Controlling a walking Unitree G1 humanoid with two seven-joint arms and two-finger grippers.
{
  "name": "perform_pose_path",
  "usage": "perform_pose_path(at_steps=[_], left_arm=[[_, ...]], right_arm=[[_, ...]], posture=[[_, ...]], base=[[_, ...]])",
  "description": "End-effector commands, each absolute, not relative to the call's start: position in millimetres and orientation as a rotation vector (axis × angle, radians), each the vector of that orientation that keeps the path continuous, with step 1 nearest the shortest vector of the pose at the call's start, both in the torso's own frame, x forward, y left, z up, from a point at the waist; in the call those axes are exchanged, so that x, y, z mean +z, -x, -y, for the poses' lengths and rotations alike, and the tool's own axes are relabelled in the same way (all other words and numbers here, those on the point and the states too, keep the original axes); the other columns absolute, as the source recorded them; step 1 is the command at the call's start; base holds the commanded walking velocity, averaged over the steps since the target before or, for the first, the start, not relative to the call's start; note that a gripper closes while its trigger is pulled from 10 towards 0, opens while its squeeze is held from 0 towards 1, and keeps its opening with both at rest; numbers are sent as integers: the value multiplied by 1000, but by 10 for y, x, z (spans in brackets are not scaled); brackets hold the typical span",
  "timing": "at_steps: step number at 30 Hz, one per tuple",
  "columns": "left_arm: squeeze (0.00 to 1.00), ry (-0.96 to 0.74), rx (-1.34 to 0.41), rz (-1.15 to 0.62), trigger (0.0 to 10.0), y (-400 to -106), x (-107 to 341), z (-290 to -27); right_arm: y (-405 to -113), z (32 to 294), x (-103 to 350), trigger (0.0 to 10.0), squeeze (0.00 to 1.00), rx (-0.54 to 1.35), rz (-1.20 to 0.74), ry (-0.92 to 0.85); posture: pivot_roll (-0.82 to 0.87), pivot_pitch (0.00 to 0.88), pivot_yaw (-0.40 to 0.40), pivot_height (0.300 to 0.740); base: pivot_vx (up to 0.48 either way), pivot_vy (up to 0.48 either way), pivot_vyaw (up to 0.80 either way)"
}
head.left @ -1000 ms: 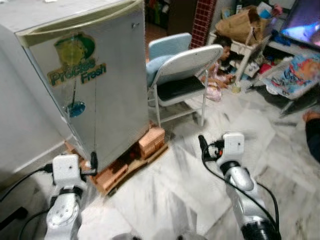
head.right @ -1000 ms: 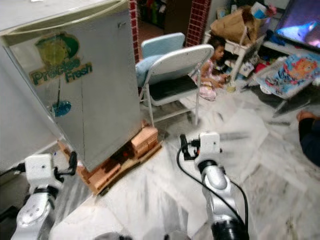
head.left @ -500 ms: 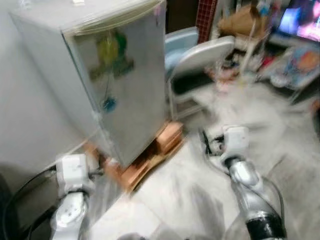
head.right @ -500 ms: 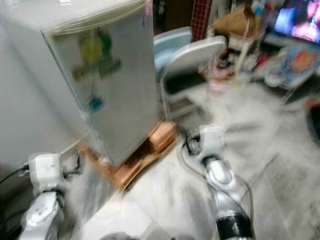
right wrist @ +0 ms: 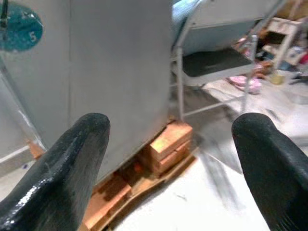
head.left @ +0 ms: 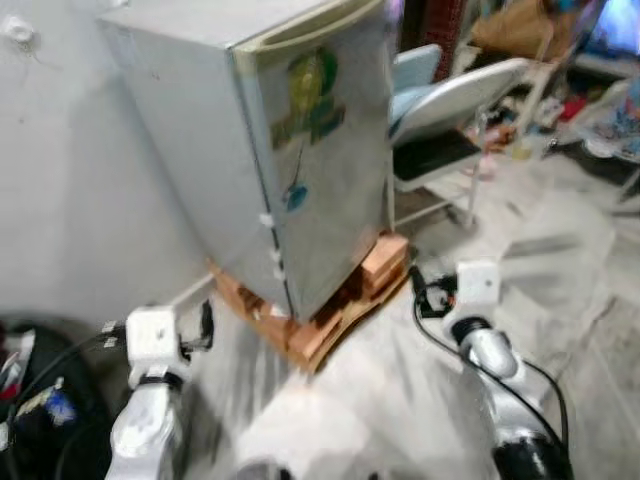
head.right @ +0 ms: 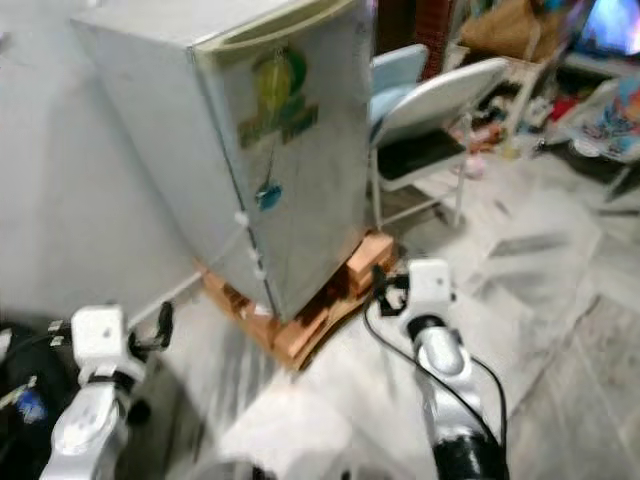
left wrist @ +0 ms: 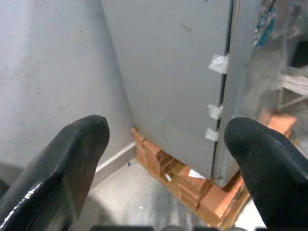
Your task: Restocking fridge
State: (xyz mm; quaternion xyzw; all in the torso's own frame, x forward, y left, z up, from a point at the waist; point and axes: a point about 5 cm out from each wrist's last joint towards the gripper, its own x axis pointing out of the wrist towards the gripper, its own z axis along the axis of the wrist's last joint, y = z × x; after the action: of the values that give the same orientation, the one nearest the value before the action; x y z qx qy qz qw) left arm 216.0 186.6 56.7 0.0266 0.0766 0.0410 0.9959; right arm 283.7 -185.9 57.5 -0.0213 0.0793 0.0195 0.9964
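Observation:
A small grey fridge (head.left: pixel 300 160) with a green-and-yellow sticker stands shut on bricks (head.left: pixel 345 305) and a wooden board, against a pale wall. My left gripper (head.left: pixel 205 325) hovers low to the fridge's left and is open, its fingers (left wrist: pixel 72 159) wide apart with nothing between them. My right gripper (head.left: pixel 420 292) sits low to the right of the fridge's front corner, also open and empty; one finger (right wrist: pixel 72 163) frames the fridge door (right wrist: pixel 115 72) in the right wrist view.
A folding chair (head.left: pixel 450 120) with a blue cushion stands just right of the fridge. Clutter and a lit screen lie at the far right. Dark bags and cables (head.left: pixel 40 400) sit at the lower left. The floor (head.left: pixel 560 260) is pale marble.
The whole view has swung left, so the fridge now sits near the centre and its left side and the wall show. Both grippers keep their height.

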Motion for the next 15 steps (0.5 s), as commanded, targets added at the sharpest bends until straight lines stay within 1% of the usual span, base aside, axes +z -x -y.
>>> perform_pose_path(at_steps=[1, 7, 9, 10, 15], left_arm=[[0, -79, 94, -137, 10000, -2171, 597, -1942], [0, -77, 86, -128, 10000, -2176, 599, -1917], [0, -80, 81, -126, 10000, -2179, 601, -1908], [0, -80, 80, -126, 10000, -2180, 601, -1906], [0, -90, 72, -118, 10000, -2189, 610, -1889]], right_arm=[[-2887, 1782, 634, 10000, 0, 59, -134, 28], [-2900, 1779, 638, 10000, 0, 59, -134, 27], [-2904, 1776, 640, 10000, 0, 61, -133, 27], [-2905, 1776, 640, 10000, 0, 61, -133, 27], [-2906, 1773, 641, 10000, 0, 59, -131, 26]], posture=[[-34, 38, 24, 740], [-31, 35, 18, 740], [-31, 37, 18, 740], [-31, 37, 18, 740], [-31, 35, 19, 740]], base=[[0, 446, 0], [0, 421, -516], [292, 289, -594], [274, 0, -594], [0, 0, -591]])
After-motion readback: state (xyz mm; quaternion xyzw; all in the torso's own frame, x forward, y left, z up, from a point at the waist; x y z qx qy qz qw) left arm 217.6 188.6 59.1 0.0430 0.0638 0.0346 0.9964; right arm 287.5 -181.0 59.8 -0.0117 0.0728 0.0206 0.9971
